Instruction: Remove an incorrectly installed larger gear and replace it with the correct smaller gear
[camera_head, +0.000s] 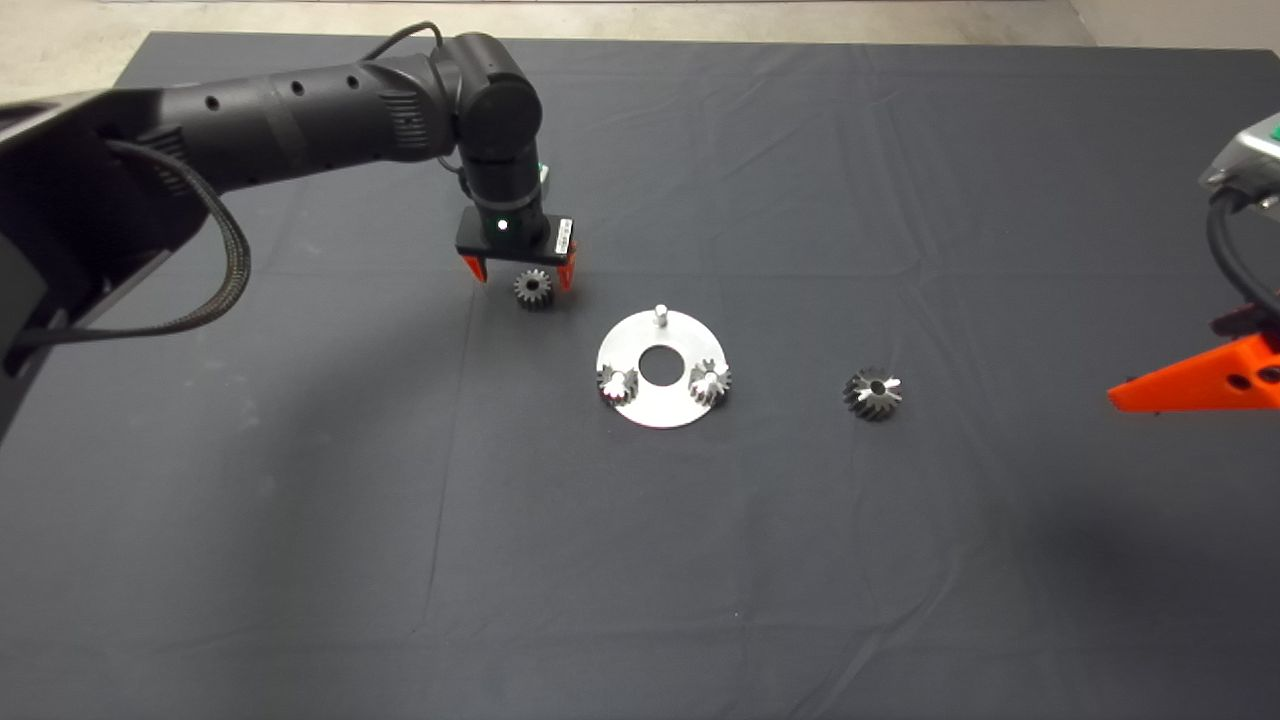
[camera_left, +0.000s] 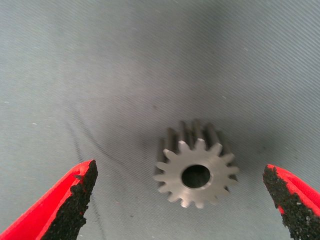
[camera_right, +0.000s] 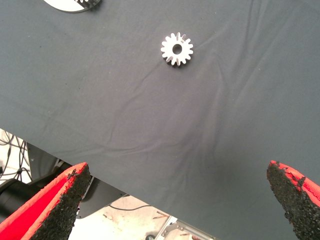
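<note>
The smaller gear (camera_head: 533, 289) lies flat on the dark mat, left of and behind the round silver plate (camera_head: 655, 405). My left gripper (camera_head: 521, 272) hangs over it, open, one finger on each side. In the left wrist view the smaller gear (camera_left: 196, 172) sits between the two pads, nearer one of them, and touches neither; the left gripper (camera_left: 182, 200) holds nothing. The larger gear (camera_head: 872, 392) lies alone on the mat right of the plate, and the right wrist view also shows the larger gear (camera_right: 176, 49). My right gripper (camera_head: 1150, 390) waits open at the right edge.
The plate carries two small gears with bright pins, one on its left (camera_head: 617, 383) and one on its right (camera_head: 709, 381). A bare pin (camera_head: 660, 313) stands at its far rim, and a round hole sits in its middle. The mat's edge (camera_right: 100, 172) and floor cables show beyond.
</note>
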